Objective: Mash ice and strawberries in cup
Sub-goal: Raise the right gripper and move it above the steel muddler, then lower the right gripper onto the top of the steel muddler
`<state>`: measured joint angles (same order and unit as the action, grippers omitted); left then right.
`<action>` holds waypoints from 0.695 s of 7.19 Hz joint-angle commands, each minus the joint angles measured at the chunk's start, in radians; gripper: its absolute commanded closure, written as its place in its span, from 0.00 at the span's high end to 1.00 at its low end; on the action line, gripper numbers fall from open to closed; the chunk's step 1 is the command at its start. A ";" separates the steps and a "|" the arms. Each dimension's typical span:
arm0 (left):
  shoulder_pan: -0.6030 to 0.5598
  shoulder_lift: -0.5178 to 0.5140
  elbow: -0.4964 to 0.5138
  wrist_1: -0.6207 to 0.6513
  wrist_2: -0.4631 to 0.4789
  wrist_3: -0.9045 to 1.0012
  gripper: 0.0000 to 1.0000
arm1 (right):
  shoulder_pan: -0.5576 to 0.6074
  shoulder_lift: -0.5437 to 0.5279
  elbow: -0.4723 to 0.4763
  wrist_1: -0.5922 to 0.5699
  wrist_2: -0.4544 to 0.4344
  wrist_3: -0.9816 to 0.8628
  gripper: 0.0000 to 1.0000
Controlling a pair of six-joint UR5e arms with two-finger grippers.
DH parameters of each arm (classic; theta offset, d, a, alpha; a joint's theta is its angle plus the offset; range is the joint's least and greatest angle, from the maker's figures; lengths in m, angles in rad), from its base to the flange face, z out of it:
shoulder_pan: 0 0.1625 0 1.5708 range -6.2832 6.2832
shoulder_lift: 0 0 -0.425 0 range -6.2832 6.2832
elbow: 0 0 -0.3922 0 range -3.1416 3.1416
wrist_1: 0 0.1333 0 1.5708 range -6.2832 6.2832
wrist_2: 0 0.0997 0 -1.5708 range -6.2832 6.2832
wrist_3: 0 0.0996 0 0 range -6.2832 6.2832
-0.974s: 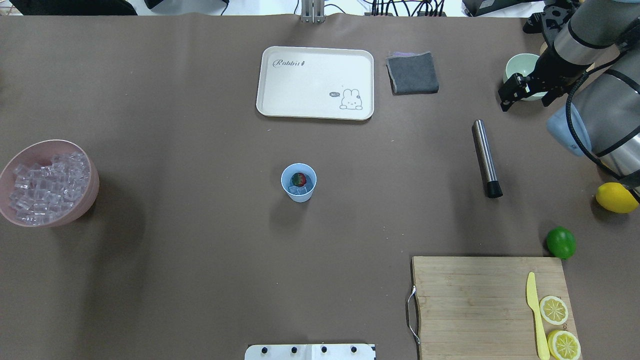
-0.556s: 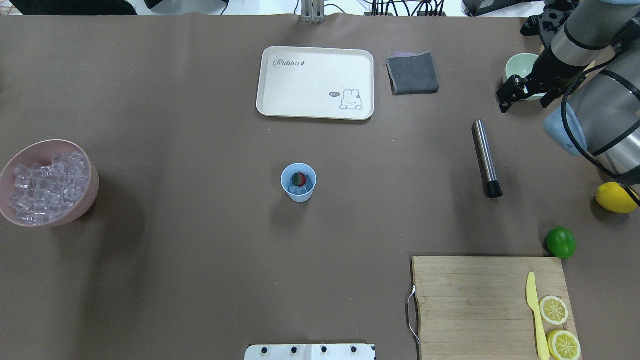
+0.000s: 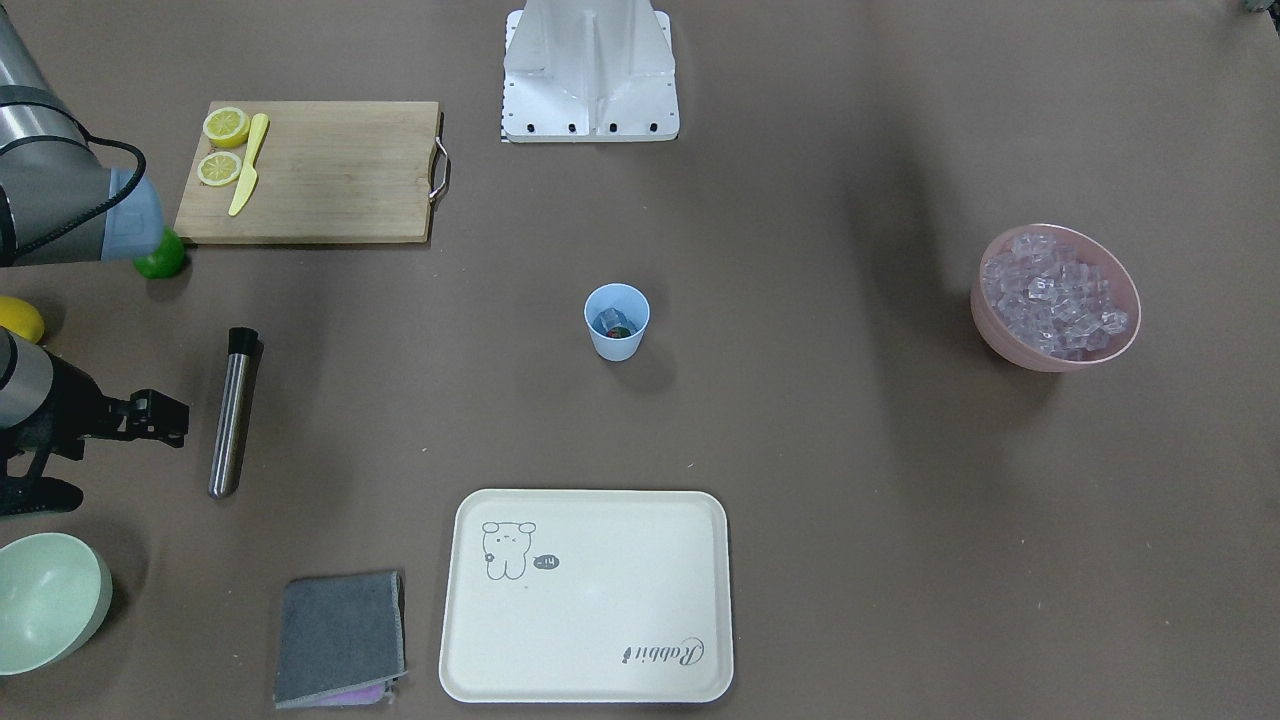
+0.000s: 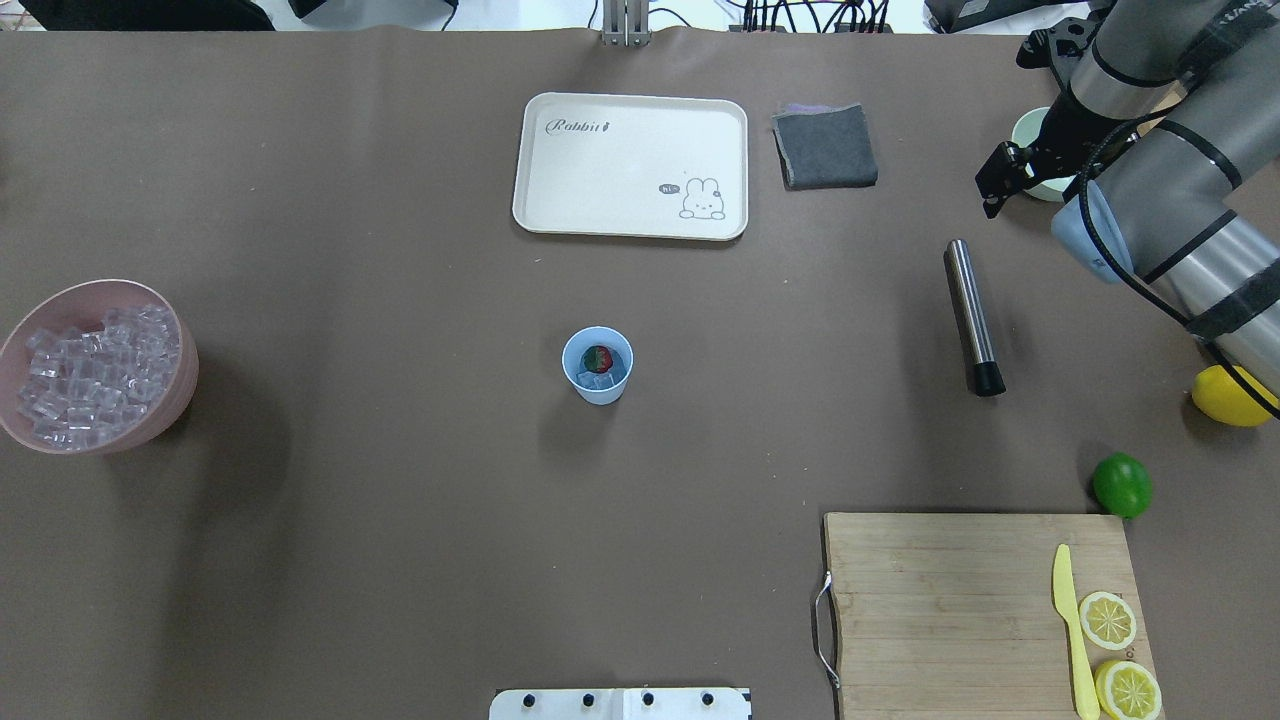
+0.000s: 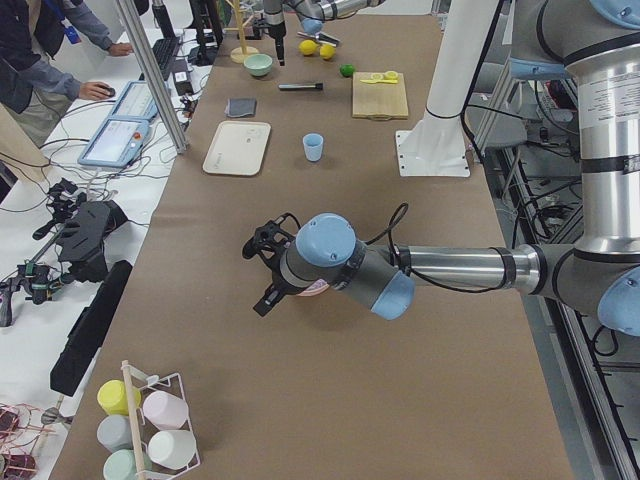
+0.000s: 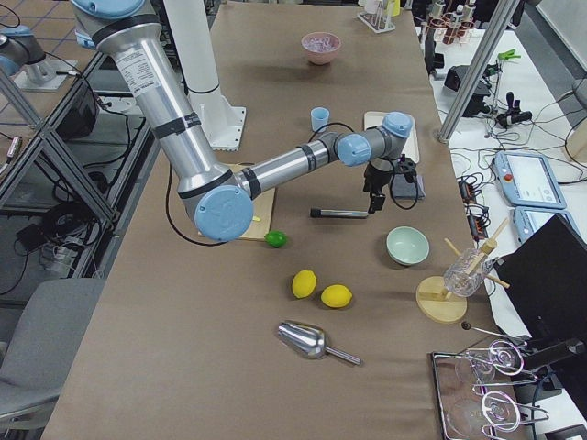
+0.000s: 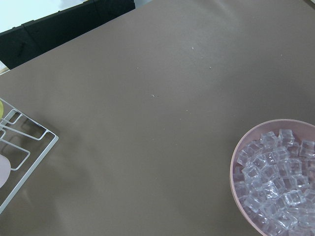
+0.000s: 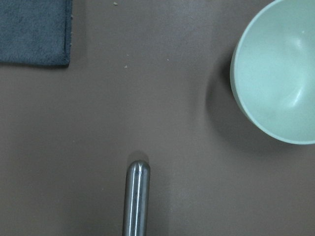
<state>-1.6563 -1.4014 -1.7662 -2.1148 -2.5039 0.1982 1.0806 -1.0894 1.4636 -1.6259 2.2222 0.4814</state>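
Note:
The light-blue cup (image 4: pixel 597 365) stands upright at the table's middle, also in the front-facing view (image 3: pixel 616 322). Inside it lie the red strawberry (image 4: pixel 597 357) and a few ice cubes (image 4: pixel 601 381). A steel muddler with a black tip (image 4: pixel 972 315) lies flat on the table to the right. My right gripper (image 4: pixel 992 188) hovers beyond the muddler's far end, next to the pale-green bowl (image 4: pixel 1030 125), open and empty (image 3: pixel 172 420). My left gripper (image 5: pixel 265 275) shows only in the exterior left view, near the pink bowl of ice; it is open.
The pink bowl (image 4: pixel 188 372) full of ice stands at the far left. A cream tray (image 4: pixel 630 165) and a grey cloth (image 4: pixel 825 145) lie at the back. A cutting board (image 4: pixel 940 600) with a knife and lemon slices, a lime (image 4: pixel 1121 485) and a lemon (image 4: pixel 1230 395) are on the right.
My right arm has moved only a little, the gripper staying next to the green bowl. The cup and muddler have not moved.

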 commanded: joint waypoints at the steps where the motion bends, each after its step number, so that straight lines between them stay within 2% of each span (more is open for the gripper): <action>1: 0.003 -0.007 -0.004 0.001 0.005 0.001 0.97 | -0.016 0.010 -0.016 0.001 0.002 0.084 0.99; 3: 0.006 -0.024 0.002 0.001 0.029 0.001 0.97 | -0.043 0.010 -0.016 0.001 0.002 0.141 0.99; 5: 0.009 -0.028 0.005 0.003 0.031 0.003 0.97 | -0.094 0.005 -0.076 0.134 -0.005 0.182 0.99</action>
<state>-1.6488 -1.4260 -1.7628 -2.1129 -2.4765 0.1997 1.0201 -1.0808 1.4257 -1.5778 2.2221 0.6284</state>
